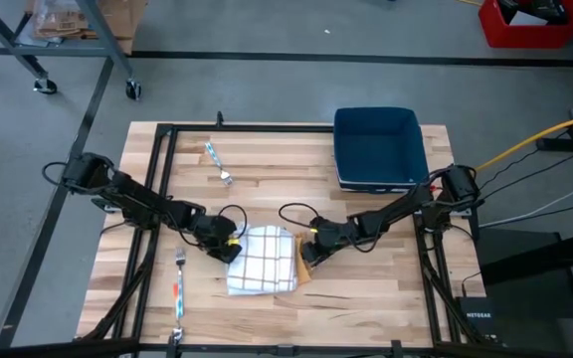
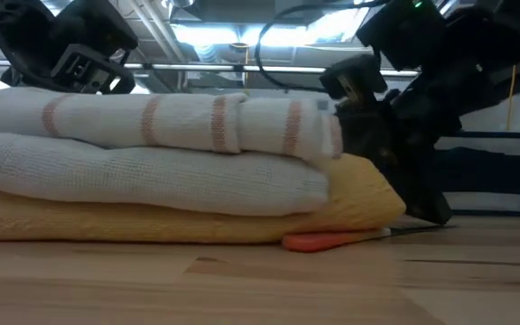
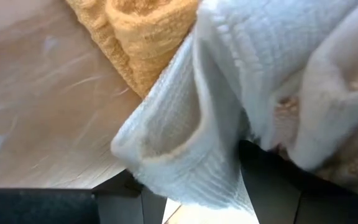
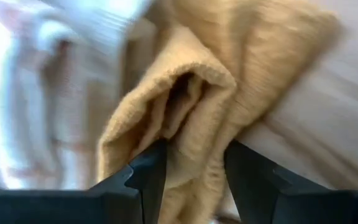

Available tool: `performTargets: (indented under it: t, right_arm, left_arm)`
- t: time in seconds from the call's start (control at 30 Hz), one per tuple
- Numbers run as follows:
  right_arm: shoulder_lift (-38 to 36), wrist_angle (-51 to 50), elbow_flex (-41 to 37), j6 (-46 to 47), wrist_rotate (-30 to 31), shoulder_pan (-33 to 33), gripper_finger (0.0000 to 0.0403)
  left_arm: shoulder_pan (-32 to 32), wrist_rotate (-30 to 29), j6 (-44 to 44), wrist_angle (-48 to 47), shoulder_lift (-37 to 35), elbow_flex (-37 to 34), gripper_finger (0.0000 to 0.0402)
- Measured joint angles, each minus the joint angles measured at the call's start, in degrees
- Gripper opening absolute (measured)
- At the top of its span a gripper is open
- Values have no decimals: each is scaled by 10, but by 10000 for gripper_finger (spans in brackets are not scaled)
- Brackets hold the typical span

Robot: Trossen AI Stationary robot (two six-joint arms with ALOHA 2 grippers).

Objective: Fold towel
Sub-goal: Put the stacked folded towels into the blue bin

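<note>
Towel — flanked at opposite edges, seemingly, by 2 grippers — lies folded.

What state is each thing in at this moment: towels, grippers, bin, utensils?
White checked towel: folded, lying on the yellow towel.
Yellow towel: underneath, its edge sticking out on the right gripper's side.
Left gripper: part open around a fold of the white checked towel.
Right gripper: part open around a fold of the yellow towel.
Blue bin: upright on the table, looks empty.
Metal utensil: lying flat, untouched.
Fork: lying flat beside the towels.
</note>
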Motion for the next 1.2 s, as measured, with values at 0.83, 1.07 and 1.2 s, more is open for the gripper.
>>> performTargets:
  t: [0.83,1.07,1.2]
  right_arm:
    - [72,12,107,-165,-75,-3,25]
    - [67,14,132,-210,-90,-10,15]
    - [67,7,153,-218,-118,-30,9]
  left_arm:
    - [-31,-74,-6,127,3,0,20]
    - [-30,-76,-10,174,2,17,23]
    - [-27,-79,-6,174,2,36,21]
